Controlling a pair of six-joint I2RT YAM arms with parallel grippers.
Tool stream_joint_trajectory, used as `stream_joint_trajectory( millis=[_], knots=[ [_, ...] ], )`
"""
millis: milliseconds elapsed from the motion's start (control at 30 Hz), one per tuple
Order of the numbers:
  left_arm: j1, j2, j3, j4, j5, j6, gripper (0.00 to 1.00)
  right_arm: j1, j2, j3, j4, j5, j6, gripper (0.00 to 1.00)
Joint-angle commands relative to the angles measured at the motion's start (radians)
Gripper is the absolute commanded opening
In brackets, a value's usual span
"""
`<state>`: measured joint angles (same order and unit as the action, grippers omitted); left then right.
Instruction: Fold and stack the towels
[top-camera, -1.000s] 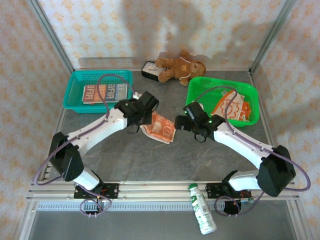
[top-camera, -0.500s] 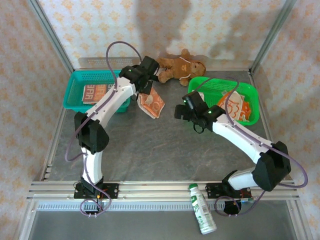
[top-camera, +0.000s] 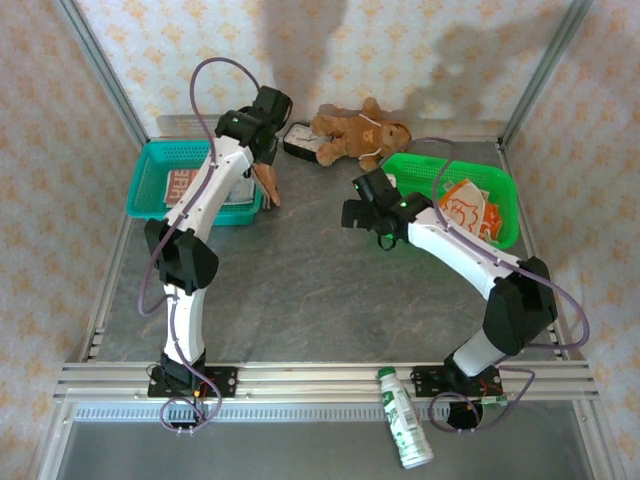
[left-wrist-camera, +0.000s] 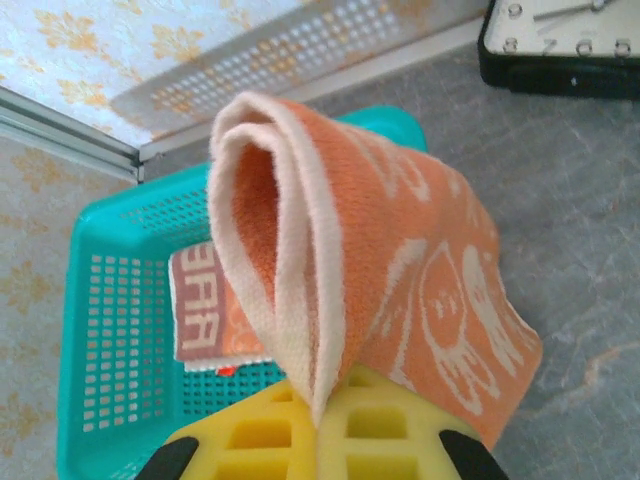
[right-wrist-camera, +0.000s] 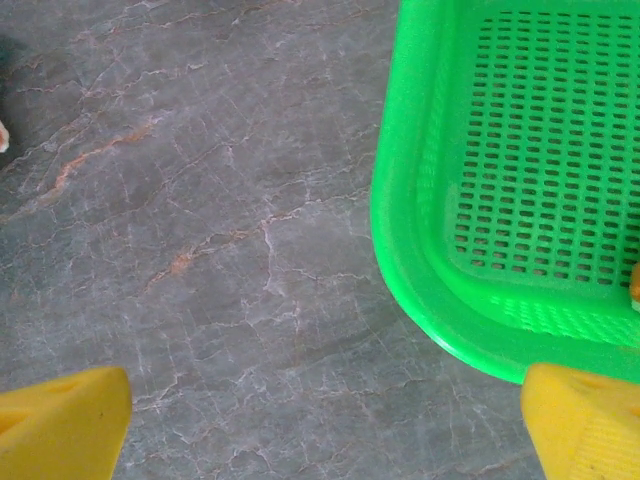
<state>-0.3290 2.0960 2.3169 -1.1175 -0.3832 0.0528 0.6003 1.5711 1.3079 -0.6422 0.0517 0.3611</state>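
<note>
Two baskets are sitting on the table (top-camera: 300, 300): a teal basket (top-camera: 141, 186) at the left, already carrying a striped towel (top-camera: 182, 186), and a green basket (top-camera: 478, 165) at the right, storing unfolded towels (top-camera: 462, 212). You are likely building the stack in the teal one, which is why your left arm is reaching toward its inner edge. Your left claw (left-wrist-camera: 318, 415) is pinching a folded orange towel (left-wrist-camera: 400, 270) tight, the cloth dangling at that basket's rim. Your right claw (right-wrist-camera: 320, 430) is hovering wide open, gripping nothing, just beside the green basket, probably readying for another towel.
</note>
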Motion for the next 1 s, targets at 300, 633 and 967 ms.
stream_joint_trajectory(
  millis=[300,633,967],
  knots=[
    [0.117,0.013,0.034,-0.066,-0.01,0.122,0.0,-0.029,0.072,0.092,-0.055,-0.021,-0.059,0.99],
    [0.231,0.007,-0.23,0.14,0.045,0.141,0.0,-0.029,0.11,0.129,-0.074,-0.045,-0.057,0.99],
    [0.277,0.064,-0.302,0.313,-0.003,0.207,0.0,-0.028,0.122,0.168,-0.126,-0.042,-0.067,0.99]
  ],
)
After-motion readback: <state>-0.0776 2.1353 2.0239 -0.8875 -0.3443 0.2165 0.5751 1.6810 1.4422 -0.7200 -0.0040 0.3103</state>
